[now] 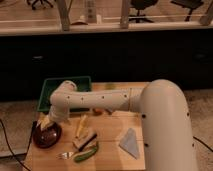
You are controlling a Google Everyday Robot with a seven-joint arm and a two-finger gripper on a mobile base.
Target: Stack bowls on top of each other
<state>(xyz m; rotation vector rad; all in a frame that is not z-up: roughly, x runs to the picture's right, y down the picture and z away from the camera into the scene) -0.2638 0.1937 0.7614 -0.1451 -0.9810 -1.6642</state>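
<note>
A glossy dark reddish-brown bowl [46, 137] sits on the wooden table [112, 150] near its front left corner. I cannot tell whether it is a single bowl or several nested together. My white arm reaches in from the right and bends down at the left. My gripper [46, 123] is right over the bowl's far rim and hides part of it. No other bowl shows.
A green rectangular tray [62, 85] lies at the back left, behind the arm. A yellow oblong item [80, 125], a wooden block [85, 140], a green item [85, 154], a fork [64, 155] and a grey cloth [131, 143] lie on the table.
</note>
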